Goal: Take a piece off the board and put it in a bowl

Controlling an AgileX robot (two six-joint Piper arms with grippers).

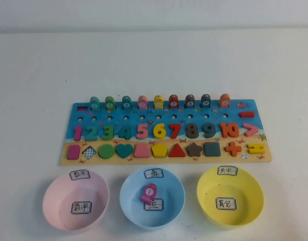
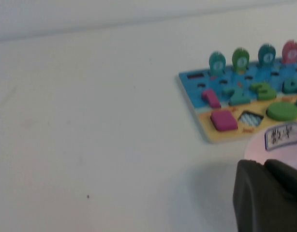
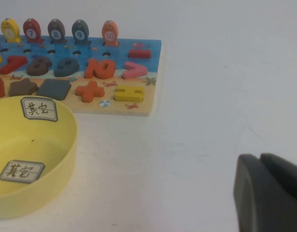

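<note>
I see the arch-topped magenta wooden piece [image 1: 148,193] lying inside the smooth round light blue plastic bowl [image 1: 131,211] at lower centre, below the long flat printed board [image 1: 166,153], while left gripper [image 2: 269,195] and right gripper [image 3: 269,193] show only dark housings, and both are shut.

The piece [image 1: 148,193] lies in the bowl [image 1: 166,217], which sits just before the board [image 1: 166,157].
</note>
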